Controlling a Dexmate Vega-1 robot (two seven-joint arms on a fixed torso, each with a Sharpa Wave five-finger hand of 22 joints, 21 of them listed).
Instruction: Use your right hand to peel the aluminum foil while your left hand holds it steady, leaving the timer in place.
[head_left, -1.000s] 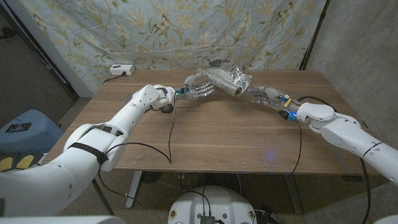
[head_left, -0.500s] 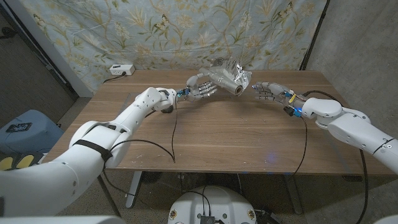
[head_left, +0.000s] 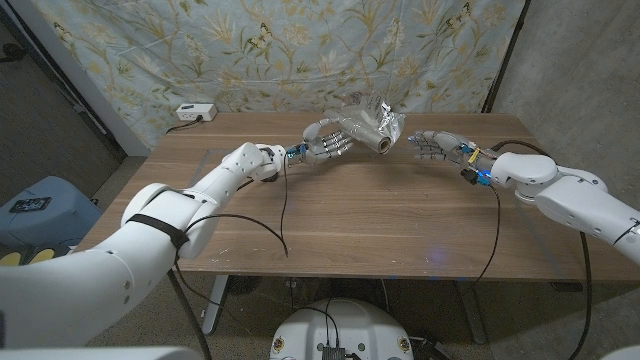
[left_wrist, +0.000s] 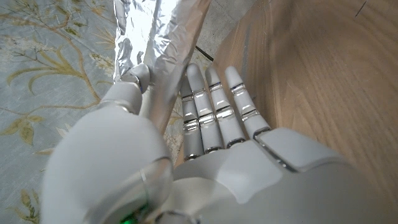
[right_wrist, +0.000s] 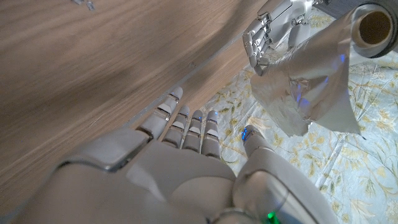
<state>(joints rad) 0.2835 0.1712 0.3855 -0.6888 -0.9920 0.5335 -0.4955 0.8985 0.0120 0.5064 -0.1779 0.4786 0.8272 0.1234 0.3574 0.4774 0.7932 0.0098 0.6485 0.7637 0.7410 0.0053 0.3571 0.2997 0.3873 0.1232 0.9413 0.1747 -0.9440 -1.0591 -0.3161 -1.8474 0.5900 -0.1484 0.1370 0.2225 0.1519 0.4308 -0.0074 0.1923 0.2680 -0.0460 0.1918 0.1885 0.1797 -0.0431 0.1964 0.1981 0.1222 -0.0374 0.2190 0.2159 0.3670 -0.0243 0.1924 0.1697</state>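
Nearest, the two arms reach in from the near corners over the wooden bench (head_left: 380, 215), a black cable (head_left: 283, 205) trailing across the boards from the left wrist.

Past the middle of the bench, the right hand (head_left: 432, 146) is raised on the right side, its fingers (right_wrist: 186, 121) straight, spread apart and holding nothing. It stands just right of the foil's open tube end and apart from it; a loose flap of foil hangs between the roll and the fingertips without touching them.

Just left of it, the left hand (head_left: 328, 140) grips the foil (head_left: 373, 124) and holds it lifted off the bench near the far edge. In the left wrist view the thumb (left_wrist: 134, 84) presses one side of the crinkled sheet while the other fingers (left_wrist: 217, 112) lie straight along the opposite side, so the roll is clamped between them.

Farther left, at the far edge of the bench, a small white box (head_left: 195, 112) lies with a cord; it may be the timer, though it is too small to tell. Behind everything hangs a floral cloth (head_left: 250, 50).
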